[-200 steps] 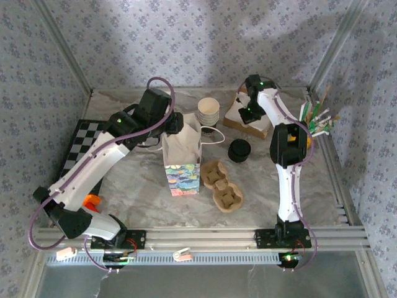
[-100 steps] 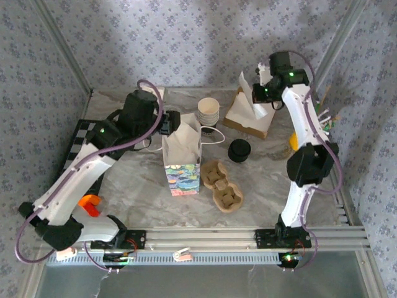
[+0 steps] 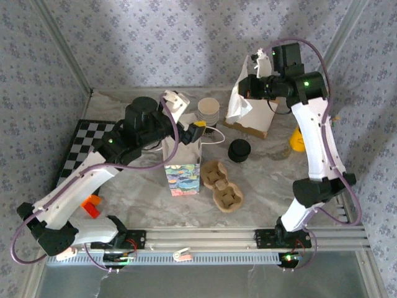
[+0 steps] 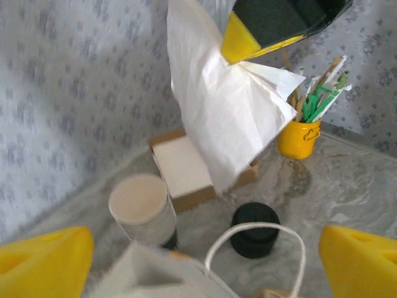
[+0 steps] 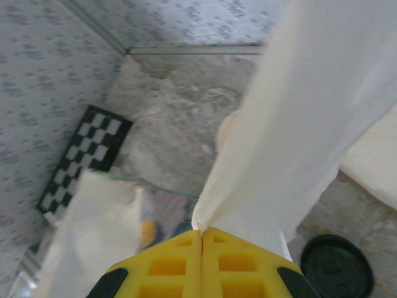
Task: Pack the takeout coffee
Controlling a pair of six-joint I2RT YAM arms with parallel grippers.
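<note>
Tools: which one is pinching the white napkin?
The right tool: its jaws are shut on the hanging napkin. The left tool is wide open by the paper bag, empty.

No legible text, label or brand visible anywhere.

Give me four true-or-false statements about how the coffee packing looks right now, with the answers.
1. The right gripper is shut on a white napkin hanging over the cardboard napkin box. True.
2. The left gripper is clamped on the handle of the paper bag. False: it is open, above the bag's mouth.
3. The black lid sits on top of the stack of paper cups. False: it lies on the table, apart from the stack.
4. The pulp cup carrier lies on the table beside the paper bag. True.
</note>
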